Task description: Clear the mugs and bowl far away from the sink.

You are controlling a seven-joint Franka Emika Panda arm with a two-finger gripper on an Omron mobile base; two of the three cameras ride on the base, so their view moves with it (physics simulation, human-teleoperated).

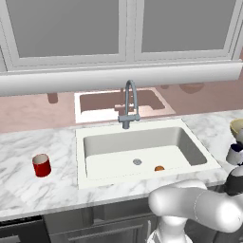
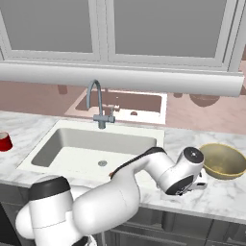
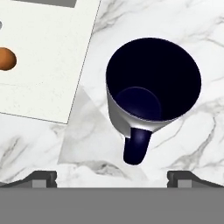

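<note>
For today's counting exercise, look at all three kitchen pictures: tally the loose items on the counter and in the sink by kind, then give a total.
Mugs: 2, the red mug left of the sink and the white-grey mug with navy inside, under the open gripper
Bowls: 1, the tan-yellow bowl
Small orange things: 1, the orange thing in the basin
Total: 4

Sink [image 1: 142,152]: centre of the left base view, set in the counter [image 1: 28,147].
Faucet [image 1: 129,102]: behind the basin, upper centre.
Small round thing [image 1: 159,168]: in the basin, right of the drain [image 1: 137,162].
Left mug [image 1: 42,165]: on the counter, left.
Bowl [image 2: 223,160]: counter, right of the sink.
Second mug [image 3: 151,89]: upright, beside the sink's edge.
</note>
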